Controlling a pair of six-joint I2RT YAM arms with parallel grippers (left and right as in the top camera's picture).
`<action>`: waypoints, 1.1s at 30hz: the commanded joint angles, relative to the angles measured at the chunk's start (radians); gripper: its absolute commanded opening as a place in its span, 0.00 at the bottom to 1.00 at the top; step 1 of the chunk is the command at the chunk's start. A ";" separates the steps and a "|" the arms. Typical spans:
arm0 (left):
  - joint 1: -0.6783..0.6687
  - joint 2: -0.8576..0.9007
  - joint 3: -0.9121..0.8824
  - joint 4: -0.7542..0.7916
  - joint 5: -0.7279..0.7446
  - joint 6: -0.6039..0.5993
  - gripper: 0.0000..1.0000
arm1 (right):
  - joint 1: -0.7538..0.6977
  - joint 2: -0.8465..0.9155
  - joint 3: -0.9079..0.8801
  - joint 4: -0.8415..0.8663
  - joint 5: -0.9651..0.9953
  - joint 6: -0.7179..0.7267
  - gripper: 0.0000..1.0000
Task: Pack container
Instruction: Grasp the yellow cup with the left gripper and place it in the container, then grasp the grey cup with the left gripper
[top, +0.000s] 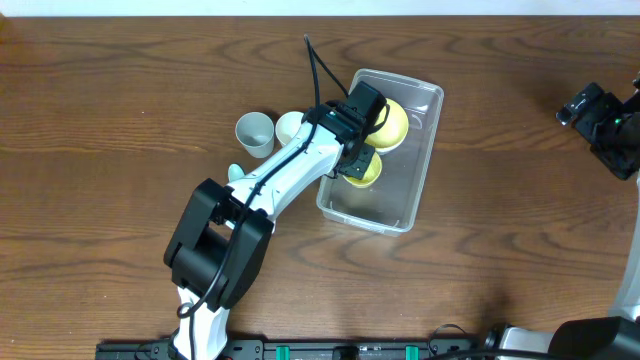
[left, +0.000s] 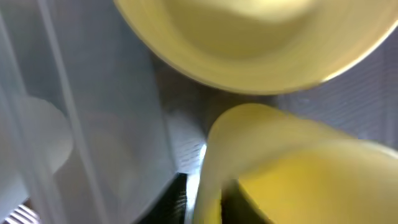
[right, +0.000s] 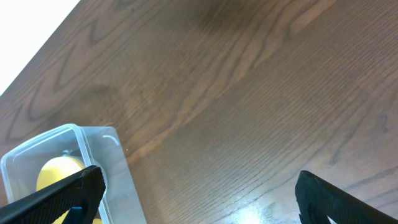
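The clear container (top: 404, 190) lies at the table's middle right. A yellow bowl (top: 396, 124) sits in its far end. My left gripper (top: 352, 163) reaches inside the container and is opening around the wall of a yellow cup (top: 364, 174), one finger inside it and one outside. In the left wrist view the cup (left: 298, 174) fills the lower right, the bowl (left: 261, 43) is just above it, and the container's wall (left: 93, 124) is on the left. My right gripper (top: 598, 112) is open and empty at the far right, well away from the container (right: 93, 140).
A light blue cup (top: 254, 130) and a cream cup (top: 290, 125) stand just left of the container. A mint-coloured piece (top: 236, 173) shows beside my left arm. The right wrist view shows bare wooden table (right: 236, 93) between its fingers (right: 199, 199).
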 joint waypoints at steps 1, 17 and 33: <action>0.003 -0.023 0.003 -0.018 0.002 0.004 0.35 | -0.006 -0.005 0.003 0.000 0.000 -0.003 0.99; 0.087 -0.354 0.153 -0.275 -0.274 -0.022 0.69 | -0.006 -0.005 0.003 0.000 0.000 -0.003 0.99; 0.569 0.023 0.093 -0.297 0.134 -0.030 0.61 | -0.006 -0.005 0.003 0.000 0.000 -0.003 0.99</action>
